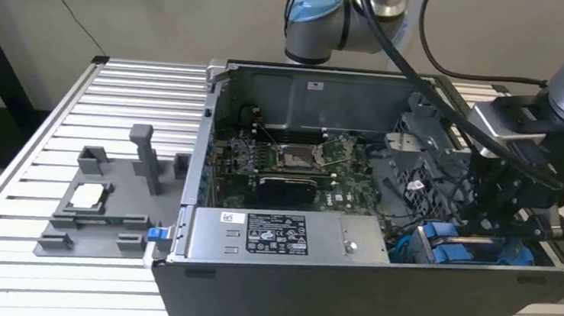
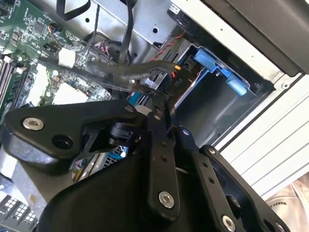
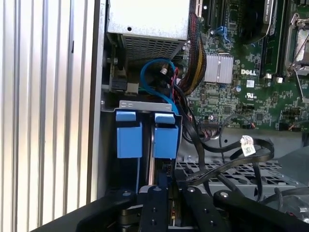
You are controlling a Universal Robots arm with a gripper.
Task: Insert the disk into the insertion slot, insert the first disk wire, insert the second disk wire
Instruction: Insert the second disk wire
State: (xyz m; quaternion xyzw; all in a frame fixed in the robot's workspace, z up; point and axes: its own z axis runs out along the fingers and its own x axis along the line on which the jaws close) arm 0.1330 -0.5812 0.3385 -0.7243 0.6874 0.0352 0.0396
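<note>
— What does your exterior view give you?
— Your hand (image 1: 488, 222) is down in the computer case (image 1: 373, 288), right above the blue-tabbed slot (image 1: 468, 249).
— And the wrist views?
— Blue tabs (image 3: 147, 135) just ahead; grip unclear, disk unseen.

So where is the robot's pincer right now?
In the exterior view the pincer is down inside the computer case, at the exterior view's right, just above the blue tabs of the drive bay.

Even, soft indoor light, dim inside the computer case (image 1: 373, 288), wrist views sharp, exterior view slightly soft.
</note>
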